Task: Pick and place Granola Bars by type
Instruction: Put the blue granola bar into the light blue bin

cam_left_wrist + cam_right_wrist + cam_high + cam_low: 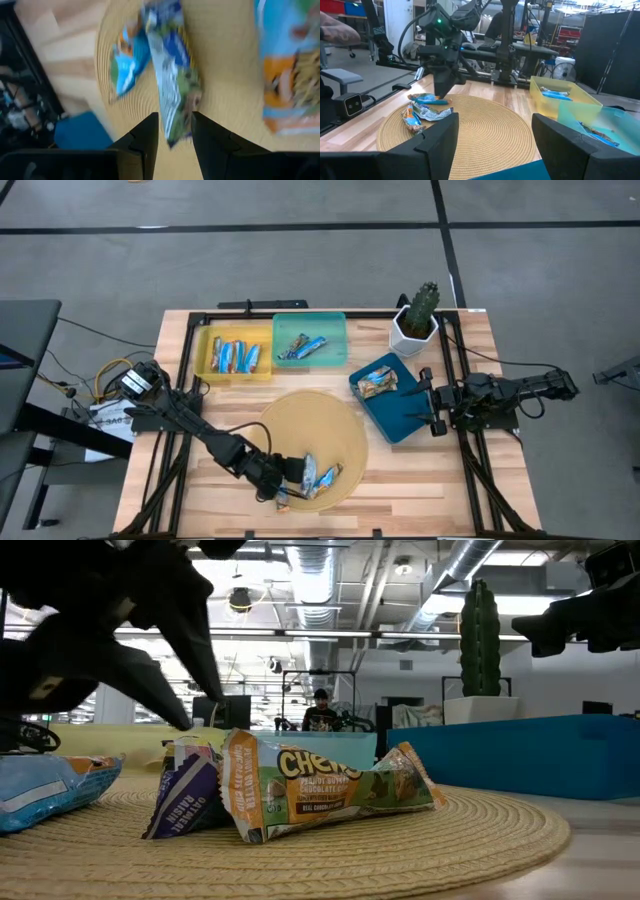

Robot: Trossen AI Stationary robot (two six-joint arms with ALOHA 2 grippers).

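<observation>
Pale slatted wood formed the table (400,480); a round woven straw mat (300,425) lay at lower centre of the high view. Shiny crinkled Granola Bars (318,476) sat on the mat's lower edge. Left gripper (282,477) hovered part open above one wrapper's end, its lettering blurred. Further bars lay in the yellow tray (205,352), teal tray (335,330) and dark blue tray (405,420). Right gripper (428,401) waited, fingers spread, beside the blue tray.
</observation>
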